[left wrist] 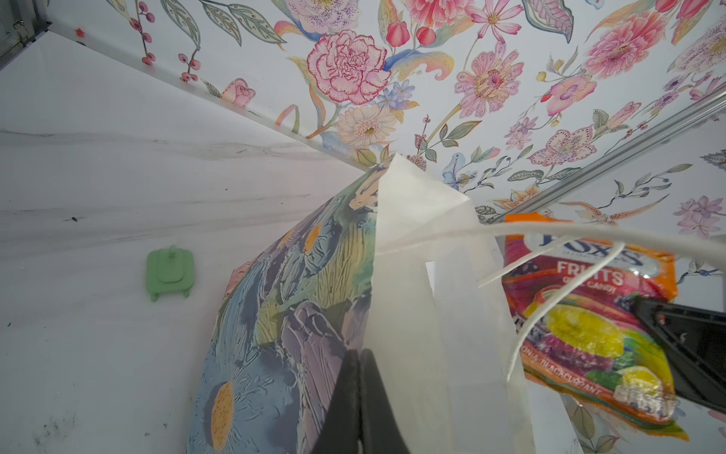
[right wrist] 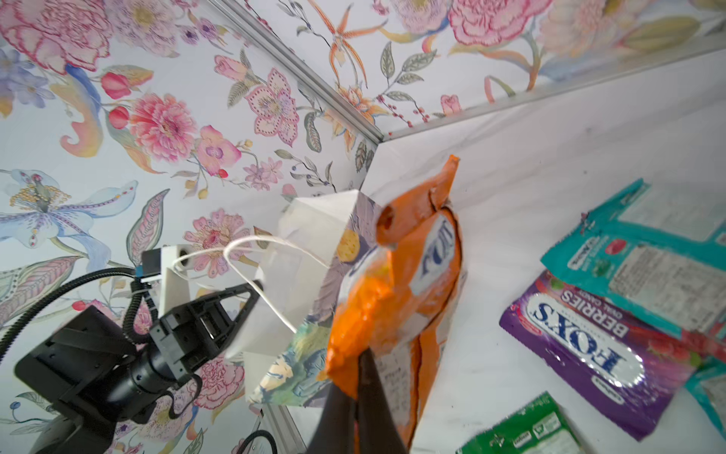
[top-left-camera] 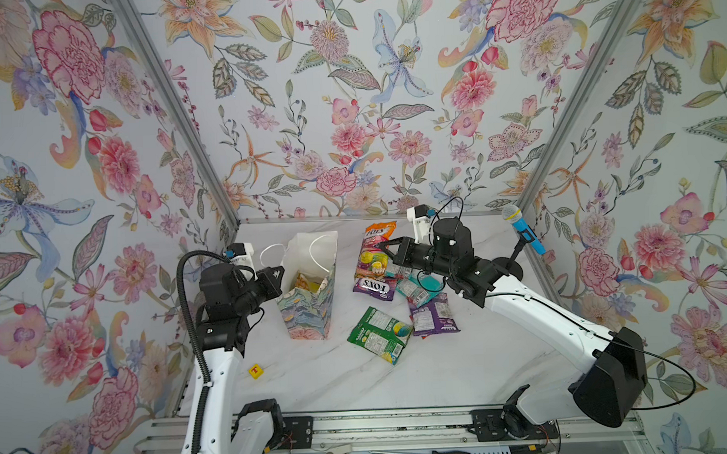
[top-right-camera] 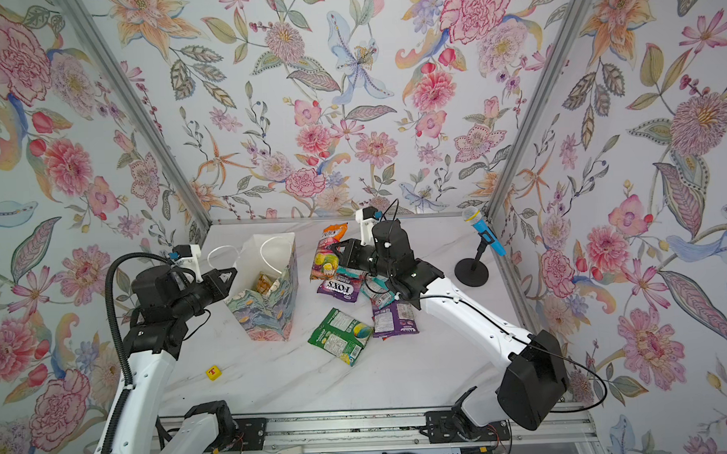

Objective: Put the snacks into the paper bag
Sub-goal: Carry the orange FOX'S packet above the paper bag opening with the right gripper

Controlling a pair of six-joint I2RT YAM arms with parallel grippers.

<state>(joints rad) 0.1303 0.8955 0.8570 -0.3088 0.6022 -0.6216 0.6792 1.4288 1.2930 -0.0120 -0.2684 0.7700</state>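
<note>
The white, grey-veined bench [top-left-camera: 462, 370] carries an upright bag [top-left-camera: 310, 309] left of the middle. To its right, packets lie flat in a loose cluster: a FOX'S packet [top-left-camera: 374, 288], teal packets [top-left-camera: 416, 290], a purple packet [top-left-camera: 433, 317] and, nearer the front, a green packet [top-left-camera: 380, 333]. A yellow cube [top-left-camera: 256, 371] sits apart at the front left. A mic stand [top-right-camera: 471, 272] stands by the right edge. The left wrist view shows a small green piece [left wrist: 169, 273] near the bag.

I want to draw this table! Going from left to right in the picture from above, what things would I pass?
Yellow cube → paper bag → green packet → blue microphone. The piled packets overlap, so I skipped them.
</note>
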